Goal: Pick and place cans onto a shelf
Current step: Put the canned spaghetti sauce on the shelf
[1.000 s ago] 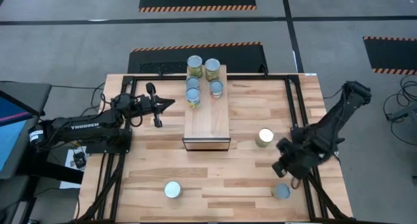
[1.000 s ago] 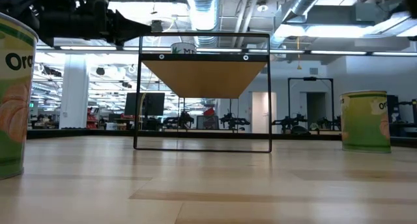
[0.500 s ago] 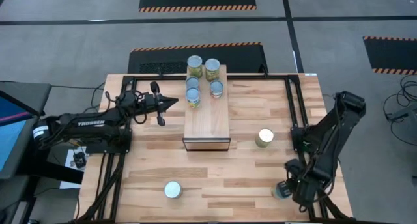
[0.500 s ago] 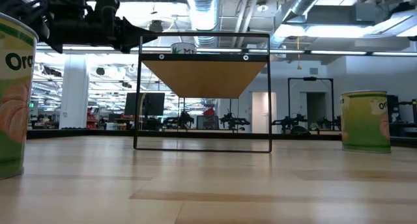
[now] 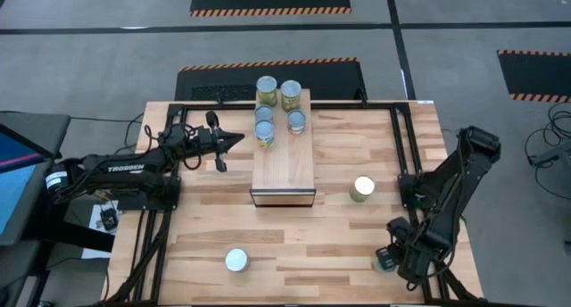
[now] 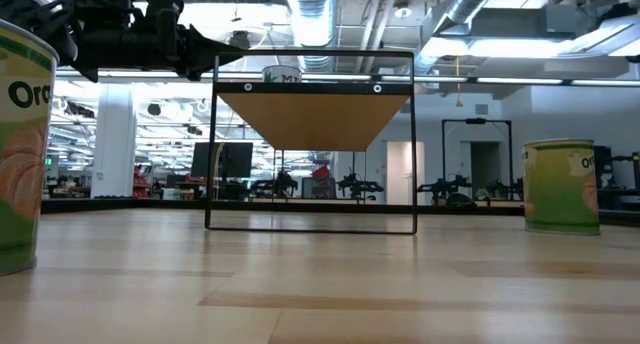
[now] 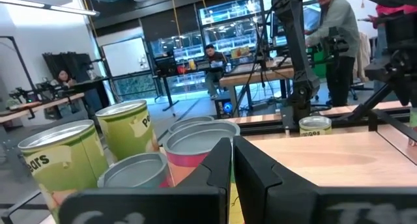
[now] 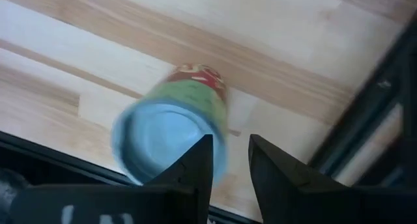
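Observation:
The light-wood shelf stands mid-table with several cans upright on its far end. Three more cans stand on the tabletop: one right of the shelf, one near the front edge, one at the near right corner. My right gripper hangs open just above that corner can, which stands off to one side of its fingers. My left gripper is shut and hovers left of the shelf's cans, pointing at them.
A black metal frame runs along the table's edges, close to my right arm. People and workbenches show in the room behind. Bare planks lie between the shelf and the front edge.
My right gripper has moved toward the table's near edge and down, from beside the can right of the shelf to over the can at the near right corner.

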Tool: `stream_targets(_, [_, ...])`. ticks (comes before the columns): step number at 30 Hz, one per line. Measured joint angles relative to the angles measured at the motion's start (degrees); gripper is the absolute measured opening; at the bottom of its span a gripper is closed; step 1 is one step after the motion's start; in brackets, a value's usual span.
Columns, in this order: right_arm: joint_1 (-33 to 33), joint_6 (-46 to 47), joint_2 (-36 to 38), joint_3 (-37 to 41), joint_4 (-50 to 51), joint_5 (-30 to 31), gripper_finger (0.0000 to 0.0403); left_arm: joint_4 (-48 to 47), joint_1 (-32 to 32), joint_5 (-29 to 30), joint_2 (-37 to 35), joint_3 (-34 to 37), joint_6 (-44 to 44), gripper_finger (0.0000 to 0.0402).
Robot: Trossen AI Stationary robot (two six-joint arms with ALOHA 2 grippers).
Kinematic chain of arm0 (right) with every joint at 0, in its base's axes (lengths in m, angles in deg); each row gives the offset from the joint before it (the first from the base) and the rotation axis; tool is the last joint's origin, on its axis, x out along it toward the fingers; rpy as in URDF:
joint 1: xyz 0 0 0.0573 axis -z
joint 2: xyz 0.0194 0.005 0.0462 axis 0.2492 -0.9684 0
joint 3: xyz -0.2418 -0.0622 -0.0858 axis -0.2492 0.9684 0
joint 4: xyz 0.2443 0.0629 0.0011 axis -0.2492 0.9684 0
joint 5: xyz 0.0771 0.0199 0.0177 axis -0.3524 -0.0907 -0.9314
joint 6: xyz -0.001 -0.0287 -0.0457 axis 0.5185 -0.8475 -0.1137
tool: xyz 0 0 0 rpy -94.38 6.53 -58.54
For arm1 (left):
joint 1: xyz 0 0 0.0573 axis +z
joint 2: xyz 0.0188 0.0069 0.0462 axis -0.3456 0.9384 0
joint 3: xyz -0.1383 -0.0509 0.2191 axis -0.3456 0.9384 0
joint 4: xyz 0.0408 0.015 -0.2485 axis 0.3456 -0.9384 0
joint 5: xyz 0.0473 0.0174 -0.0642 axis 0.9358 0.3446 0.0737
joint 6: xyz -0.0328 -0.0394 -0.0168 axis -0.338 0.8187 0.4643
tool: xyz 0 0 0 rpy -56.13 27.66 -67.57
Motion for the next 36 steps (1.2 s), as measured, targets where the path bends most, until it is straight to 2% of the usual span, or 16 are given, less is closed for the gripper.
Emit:
stream_targets(12, [5.05,-11.23,-1.22,0.00,-1.83,0.41,0.0088,-0.15,0.00,0.04,0.00,0.00,-0.07,0.0006])
stream_targets(24, [8.91,-22.06,-1.50,-0.11,-1.95,0.03,0.0008,-0.18,0.00,0.04,0.00,0.00,-0.09,0.0006])
stream_targets(36, [18.39,-37.48,5.70,0.05,-0.06,0.26,0.0005,-0.18,0.00,0.04,0.00,-0.02,-0.13,0.0006])
